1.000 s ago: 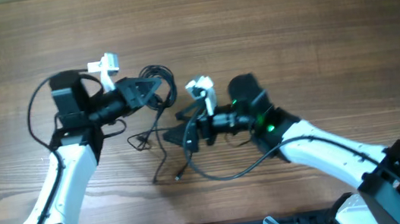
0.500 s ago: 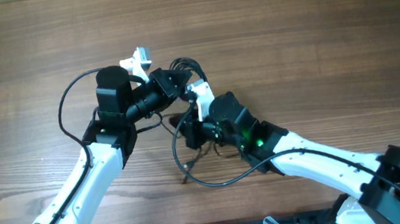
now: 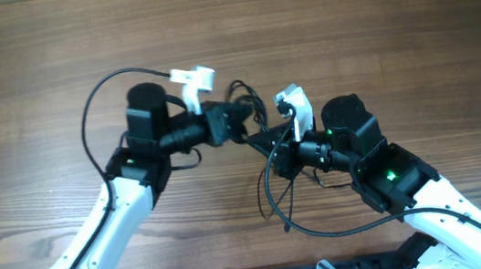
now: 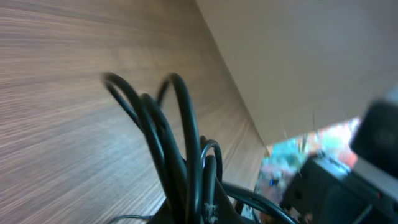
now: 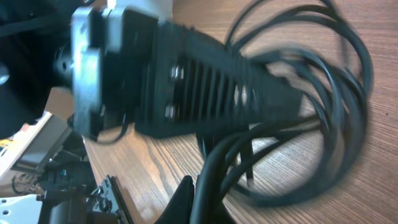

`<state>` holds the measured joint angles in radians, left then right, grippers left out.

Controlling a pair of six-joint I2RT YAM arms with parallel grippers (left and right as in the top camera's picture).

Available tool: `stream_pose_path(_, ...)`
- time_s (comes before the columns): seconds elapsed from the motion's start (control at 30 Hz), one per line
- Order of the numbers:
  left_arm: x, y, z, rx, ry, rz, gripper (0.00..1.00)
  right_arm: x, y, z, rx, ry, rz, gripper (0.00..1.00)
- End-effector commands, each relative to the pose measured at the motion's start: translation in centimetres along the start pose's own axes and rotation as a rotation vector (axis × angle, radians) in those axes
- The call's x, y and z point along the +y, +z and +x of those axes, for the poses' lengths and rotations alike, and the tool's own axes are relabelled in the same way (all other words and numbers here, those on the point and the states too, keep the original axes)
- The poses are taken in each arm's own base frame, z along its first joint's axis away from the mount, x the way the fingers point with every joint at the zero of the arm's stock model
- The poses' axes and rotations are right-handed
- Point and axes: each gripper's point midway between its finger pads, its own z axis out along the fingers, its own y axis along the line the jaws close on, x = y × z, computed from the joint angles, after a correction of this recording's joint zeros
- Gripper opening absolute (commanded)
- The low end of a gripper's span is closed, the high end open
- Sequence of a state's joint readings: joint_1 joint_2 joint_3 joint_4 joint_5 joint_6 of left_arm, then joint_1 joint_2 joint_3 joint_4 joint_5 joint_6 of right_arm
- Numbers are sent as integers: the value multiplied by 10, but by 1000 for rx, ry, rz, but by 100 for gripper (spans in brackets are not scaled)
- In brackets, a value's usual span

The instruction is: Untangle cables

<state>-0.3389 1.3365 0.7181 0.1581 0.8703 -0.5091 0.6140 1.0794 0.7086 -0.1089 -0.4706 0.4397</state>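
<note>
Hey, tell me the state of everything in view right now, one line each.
cables: bunched in tangled loops, held up between both arms, strands hanging down.
left gripper: shut on the cables' loops.
right gripper: apparently shut on a strand of the cables, close beside the left gripper.

Matt wood-grain table (image 3: 409, 13), glossy smooth black cables (image 4: 191, 143), glossy white plastic arm shells (image 3: 125, 208)

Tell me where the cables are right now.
In the overhead view the cables are near the middle, bunched between the left gripper and the right gripper, with loops sticking out above them and loose strands trailing toward the bottom edge.
</note>
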Motion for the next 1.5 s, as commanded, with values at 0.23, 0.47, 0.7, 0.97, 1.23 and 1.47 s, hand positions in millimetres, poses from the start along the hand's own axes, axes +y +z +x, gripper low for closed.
stream_pose_path(0.23,-10,-5,-1,7,102,47,4,-70,-3,22,44,105,351,13)
stream_pose_path(0.47,29,-41,-35,-124,-23,-59,4,-78,-7,34,84,108,401,100)
stream_pose_path(0.7,52,-54,-50,-211,-151,-147,4,-29,11,-14,-49,-267,138,92)
stream_pose_path(0.97,52,-54,-50,-213,-204,-142,4,-16,55,32,135,-225,-140,76)
stream_pose_path(1.23,52,-54,-49,-209,-208,-140,4,-10,67,41,168,-136,-243,4)
stream_pose_path(1.47,52,-54,-49,-205,-153,-146,4,-14,36,25,177,67,-314,4)
